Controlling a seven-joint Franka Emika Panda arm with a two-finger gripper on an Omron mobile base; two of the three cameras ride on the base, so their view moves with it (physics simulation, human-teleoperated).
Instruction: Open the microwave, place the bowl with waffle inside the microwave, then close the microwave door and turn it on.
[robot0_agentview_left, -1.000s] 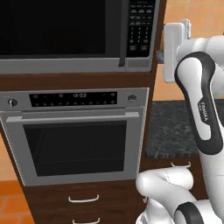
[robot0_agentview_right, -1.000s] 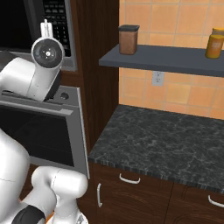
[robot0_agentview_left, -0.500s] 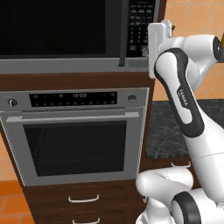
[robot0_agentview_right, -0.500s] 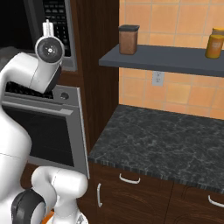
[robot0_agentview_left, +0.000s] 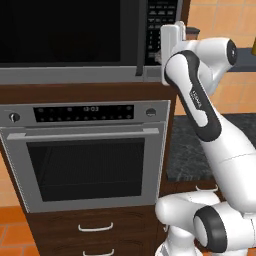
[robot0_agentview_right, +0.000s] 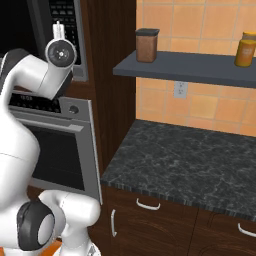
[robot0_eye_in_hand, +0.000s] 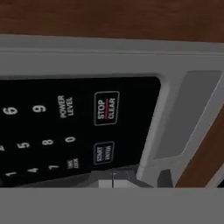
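The closed, empty hand (robot0_eye_in_hand: 112, 180) is being held right at the black keypad panel (robot0_eye_in_hand: 65, 127) of the big silver-grey microwave (robot0_agentview_left: 75, 75), door shut.

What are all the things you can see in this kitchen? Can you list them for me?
microwave: one, silver-grey, built in above the oven.
microwave door: one, black glass, shut.
keypad: one, black with white labels, right of the door.
oven: one, silver, below the microwave.
drawers: two handles seen, dark wood, under the oven.
counter: one, dark speckled stone, right of the oven.
shelf: one, grey, above the counter.
jars: two, one brown, one yellow, on the shelf.
gripper: one, shut, at the keypad's bottom corner.
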